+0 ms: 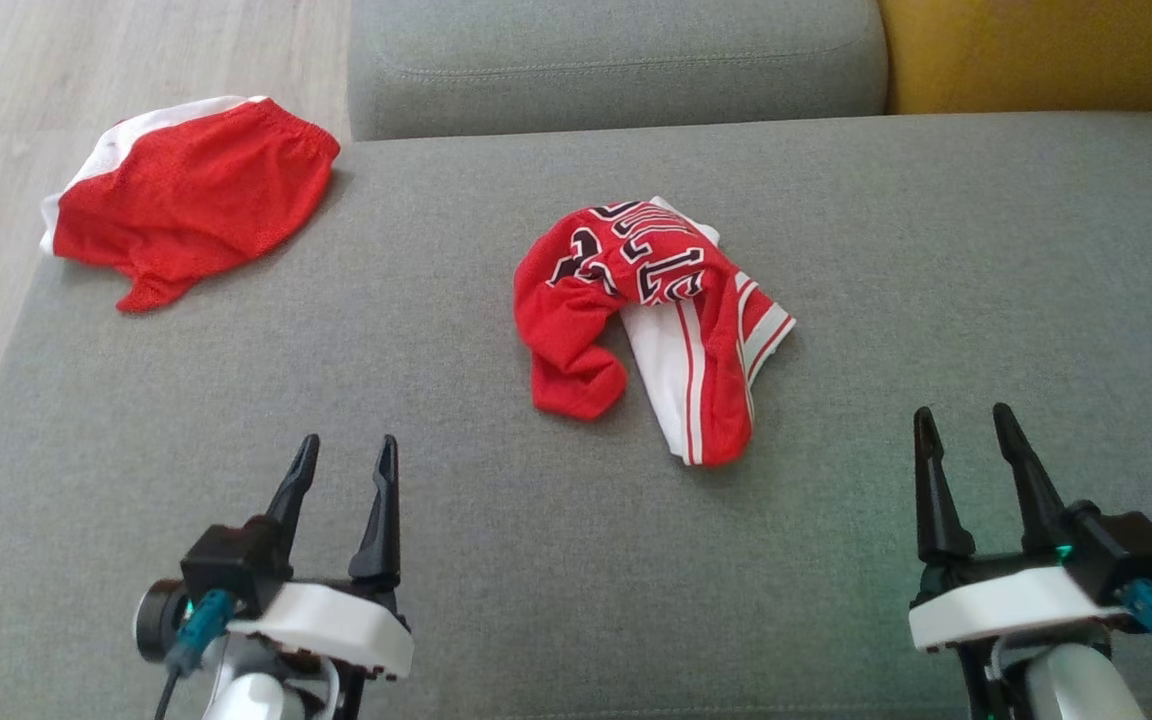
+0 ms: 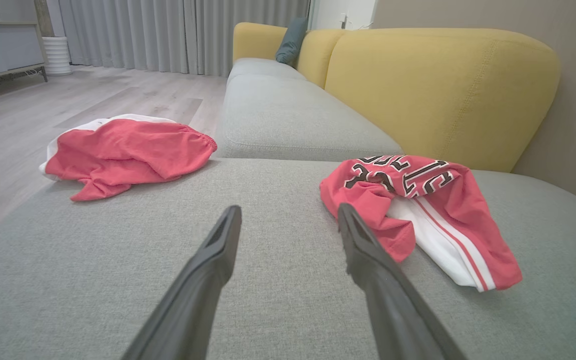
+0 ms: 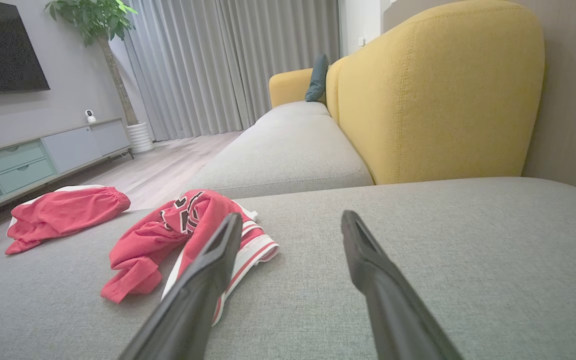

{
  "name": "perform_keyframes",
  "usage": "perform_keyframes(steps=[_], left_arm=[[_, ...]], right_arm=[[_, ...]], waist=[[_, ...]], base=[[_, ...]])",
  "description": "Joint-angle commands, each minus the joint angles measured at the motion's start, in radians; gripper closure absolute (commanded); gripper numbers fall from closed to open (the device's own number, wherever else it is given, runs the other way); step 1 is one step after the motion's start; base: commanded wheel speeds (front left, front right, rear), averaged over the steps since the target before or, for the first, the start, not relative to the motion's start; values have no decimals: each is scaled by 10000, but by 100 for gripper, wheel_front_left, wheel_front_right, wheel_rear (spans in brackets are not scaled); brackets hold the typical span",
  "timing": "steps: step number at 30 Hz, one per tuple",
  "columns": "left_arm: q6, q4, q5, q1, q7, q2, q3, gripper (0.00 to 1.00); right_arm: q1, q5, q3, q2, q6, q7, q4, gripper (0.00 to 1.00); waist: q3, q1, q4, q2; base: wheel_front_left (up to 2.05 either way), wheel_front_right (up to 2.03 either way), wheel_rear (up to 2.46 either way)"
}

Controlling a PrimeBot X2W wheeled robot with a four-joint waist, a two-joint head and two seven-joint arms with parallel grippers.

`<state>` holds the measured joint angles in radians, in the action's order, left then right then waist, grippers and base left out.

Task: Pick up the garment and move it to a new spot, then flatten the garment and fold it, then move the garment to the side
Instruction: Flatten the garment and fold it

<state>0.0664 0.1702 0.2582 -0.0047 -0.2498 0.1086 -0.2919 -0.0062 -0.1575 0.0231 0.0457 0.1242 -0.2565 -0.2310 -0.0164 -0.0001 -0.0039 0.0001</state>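
A crumpled red-and-white garment (image 1: 576, 300) with black lettering lies bunched in the middle of the grey sofa seat (image 1: 236, 400). It also appears in the left wrist view (image 2: 448, 200) and the right wrist view (image 3: 153, 240). My left gripper (image 1: 349, 442) hovers open over the seat, nearer than the garment and to its left, empty (image 2: 289, 210). On the other side my right gripper (image 1: 963, 412) stands open too, nearer and to the garment's right, holding nothing (image 3: 291, 216). Neither one touches the cloth.
A second red garment with white trim (image 1: 191, 195) lies at the seat's far left corner, partly over the edge. Beyond it is wooden floor (image 1: 86, 60). Another grey seat cushion (image 1: 616, 60) adjoins at the back, and a yellow backrest (image 1: 1036, 50) rises at the far right.
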Motion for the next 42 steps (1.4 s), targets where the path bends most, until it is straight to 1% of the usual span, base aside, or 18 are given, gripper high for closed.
perform_keyframes(steps=[1,25,30,37,42], left_arm=[[-52,-245,-85,-292,-120,-43,430,0],[-373,-78,-538,-264,-120,-309,746,0],[-443,-42,-595,-290,-120,-350,760,0],[-526,-41,-693,-539,-120,-435,616,0],[-555,-64,-703,-780,-120,-500,462,0]], right_arm=[[-226,-30,262,45,65,-53,279,0],[-312,146,287,45,65,-53,205,0],[-407,120,532,45,65,-53,69,0],[-1051,68,1795,45,65,-37,-816,0],[-1983,159,2100,45,65,17,-1953,0]], waist=[[-5,1,4,-1],[-155,1,167,-1],[-292,1,227,-1],[-842,1,621,-1],[-1388,1,1129,-1]], base=[[0,0,0],[0,0,0],[0,0,0],[0,0,0],[0,0,0]])
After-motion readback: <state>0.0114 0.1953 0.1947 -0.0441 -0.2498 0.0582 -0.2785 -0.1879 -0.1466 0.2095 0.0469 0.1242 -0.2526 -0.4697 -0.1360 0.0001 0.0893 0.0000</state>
